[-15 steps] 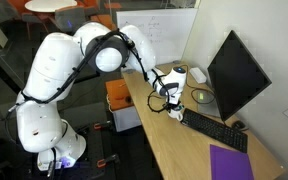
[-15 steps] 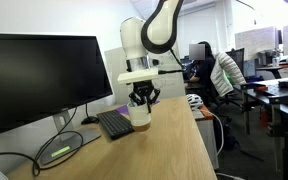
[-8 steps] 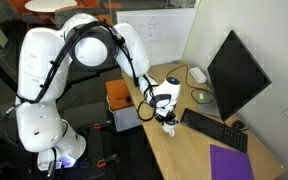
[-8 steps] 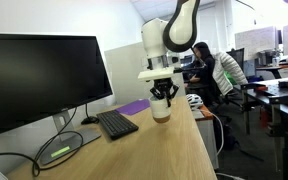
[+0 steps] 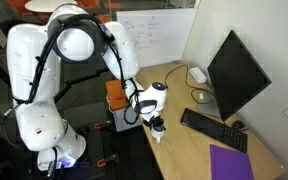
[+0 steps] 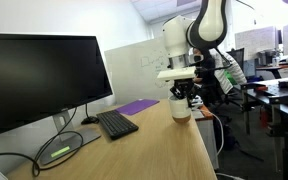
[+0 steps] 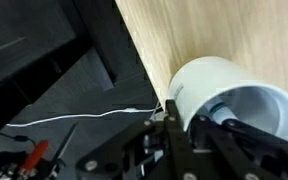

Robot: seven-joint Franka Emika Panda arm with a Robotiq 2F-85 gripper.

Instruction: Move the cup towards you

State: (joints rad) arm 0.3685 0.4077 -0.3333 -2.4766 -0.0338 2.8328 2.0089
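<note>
The cup is a small white mug. It stands at the wooden desk's near edge in both exterior views (image 5: 158, 128) (image 6: 181, 111). My gripper (image 5: 156, 119) comes down on it from above and is shut on its rim (image 6: 182, 95). In the wrist view the cup (image 7: 216, 82) fills the lower right. One dark finger reaches inside its mouth and the other is against its outer wall (image 7: 194, 132). The handle does not show in the wrist view. The cup's base looks level with the desk top; I cannot tell whether it touches.
A black keyboard (image 5: 212, 128) (image 6: 115, 123) and a monitor (image 5: 234, 72) (image 6: 39, 80) lie further in on the desk (image 5: 184, 150). There is also a purple mat (image 5: 231, 162), a white device with a cable (image 5: 197, 74), and an orange box (image 5: 119, 100) beside the desk.
The arm has swung the gripper and the cup away from the keyboard and across the desk to its outer edge.
</note>
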